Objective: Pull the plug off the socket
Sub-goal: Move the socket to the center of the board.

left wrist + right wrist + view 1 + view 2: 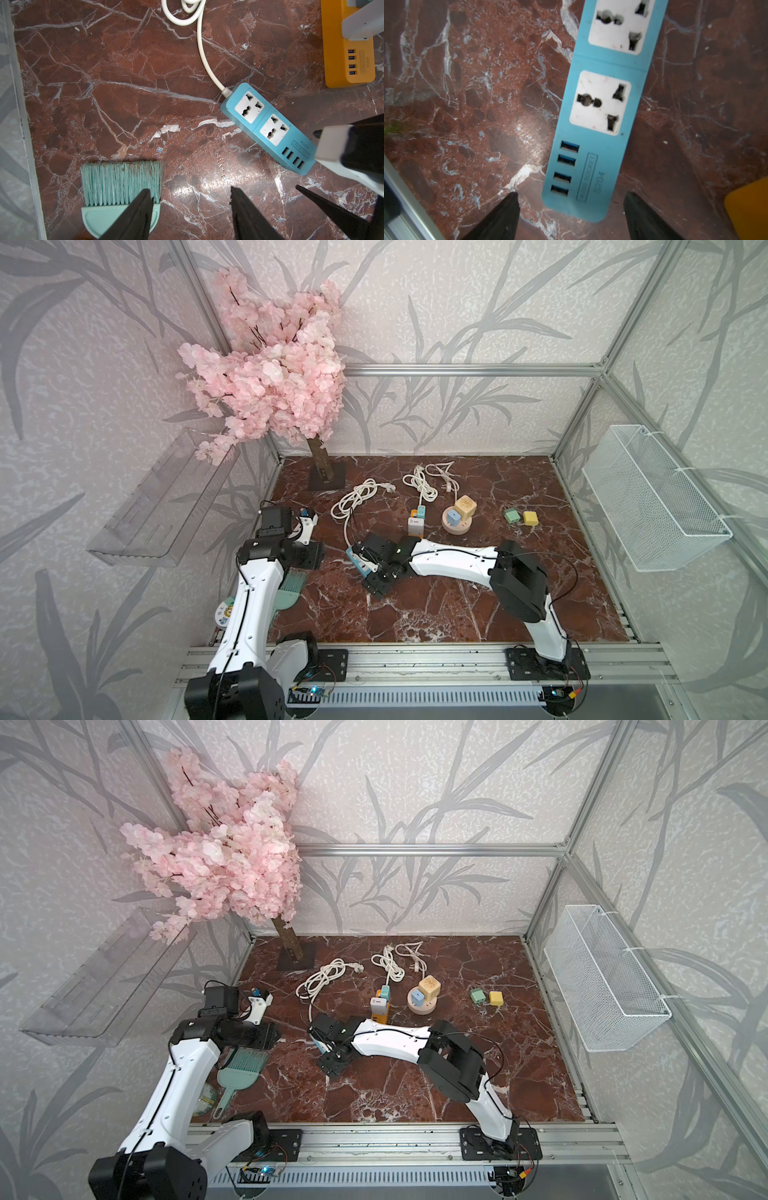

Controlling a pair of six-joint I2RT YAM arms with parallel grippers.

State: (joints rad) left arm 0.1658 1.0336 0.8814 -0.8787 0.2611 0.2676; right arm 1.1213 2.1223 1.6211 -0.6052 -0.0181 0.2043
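Observation:
A blue socket strip [268,126] lies flat on the marble floor, and both of its white sockets are empty. My right gripper [571,193] hangs open over the strip's USB end [591,182], one finger on each side, touching nothing; in a top view it sits at the strip [352,555]. My left gripper [190,188] is open and empty partly above a teal brush, to the left of the strip. A grey-white plug [415,526] stands plugged into an orange socket strip [349,66] further back. A blue plug [454,517] sits in a round pink socket [457,531].
A teal brush [120,182] lies under my left gripper's finger. Coiled white cables [353,499] lie behind the strips. Loose green [512,515] and yellow [530,517] plugs lie at the right. A blossom tree [270,377] stands back left, and a wire basket [652,497] hangs on the right wall.

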